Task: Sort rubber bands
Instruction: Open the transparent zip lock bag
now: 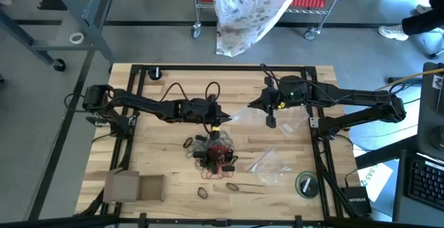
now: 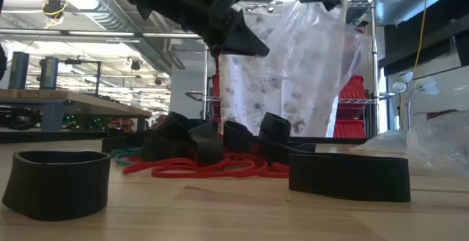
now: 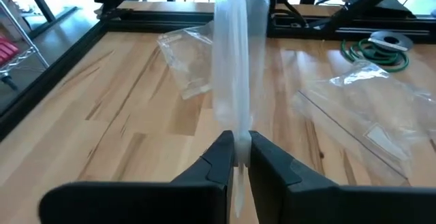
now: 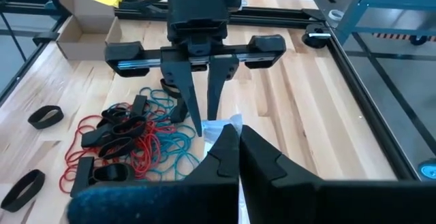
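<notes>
Both end effectors pinch one clear bag (image 1: 244, 117), stretched between them above the rubber bands (image 1: 214, 155) heaped mid-bench: left end effector (image 3: 240, 157) and right end effector (image 4: 235, 142) each clamped on an edge. Step in hand looks like bag opening; next, spread its mouth, then load bands.

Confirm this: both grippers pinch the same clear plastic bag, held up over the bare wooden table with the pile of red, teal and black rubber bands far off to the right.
Not far off. In the high view, the left gripper and right gripper pinch the clear plastic bag, but the pile of red, teal and black rubber bands lies just below the left gripper, not far right.
</notes>
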